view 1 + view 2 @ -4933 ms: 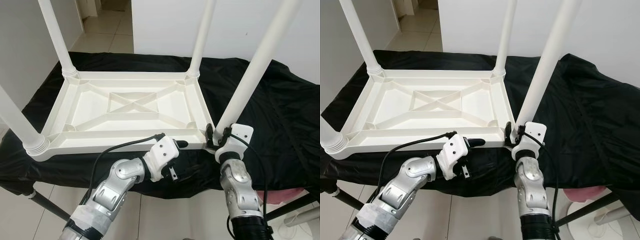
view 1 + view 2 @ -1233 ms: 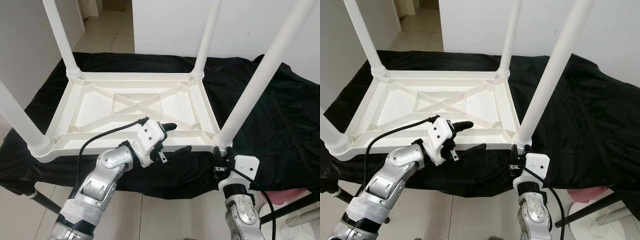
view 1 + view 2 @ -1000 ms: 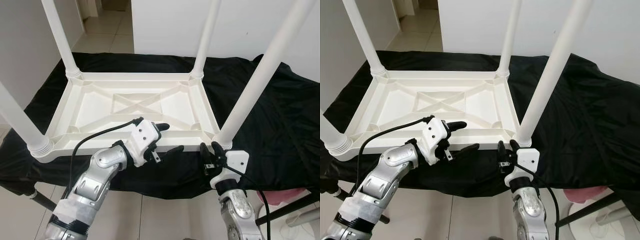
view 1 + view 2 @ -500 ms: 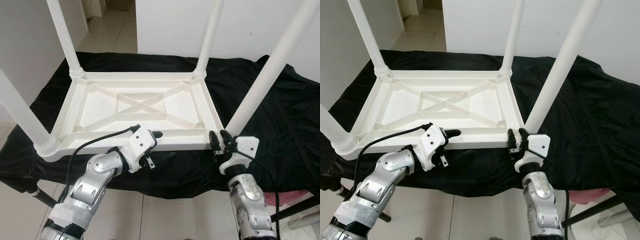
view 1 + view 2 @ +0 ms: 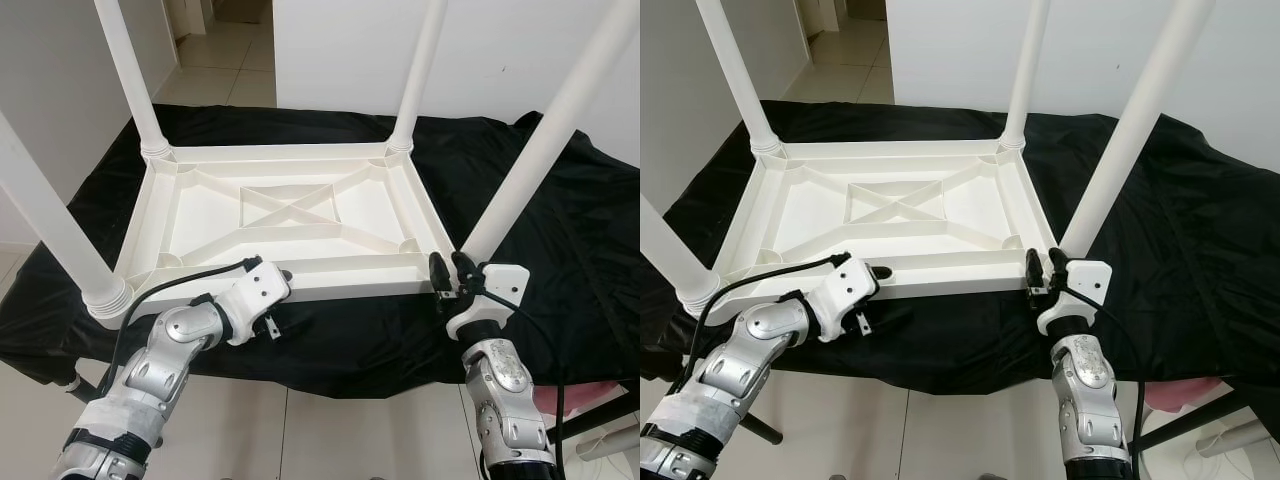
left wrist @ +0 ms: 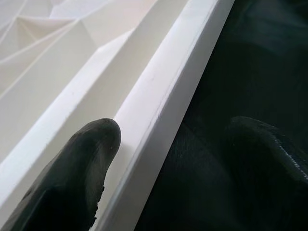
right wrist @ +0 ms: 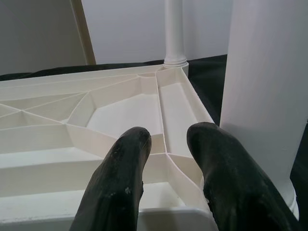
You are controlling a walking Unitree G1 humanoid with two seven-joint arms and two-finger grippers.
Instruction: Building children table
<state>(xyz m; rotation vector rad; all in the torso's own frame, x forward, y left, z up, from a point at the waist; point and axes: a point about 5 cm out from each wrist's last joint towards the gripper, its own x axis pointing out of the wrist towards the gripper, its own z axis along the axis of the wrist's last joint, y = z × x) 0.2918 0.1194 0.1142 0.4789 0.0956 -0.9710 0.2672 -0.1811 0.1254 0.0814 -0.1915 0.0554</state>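
On black cloth (image 5: 560, 210), upside down: white plastic table (image 5: 290, 215), four legs up, all seated in the corner sockets (so probably ready to be turned over).

At the near rim, left of middle: left gripper (image 5: 283, 283), parted narrowly, one finger (image 6: 77, 173) inside the rim wall, the other outside over the cloth, straddling the edge but not visibly clamped.

At the near right corner, just beside the base of the near right leg (image 5: 545, 145): right gripper (image 5: 448, 271), fingers (image 7: 120, 187) apart, poised above the corner rim, holding nothing.

Likely light for its bulk, stiff and hollow-ribbed, smooth and somewhat slippery. Best taken by the rim wall, one finger each side, hands well apart for balance. Long legs apt to lever and swing the load; push-fit legs poor handles, since one could pull loose. Cloth may drag along with any slide.
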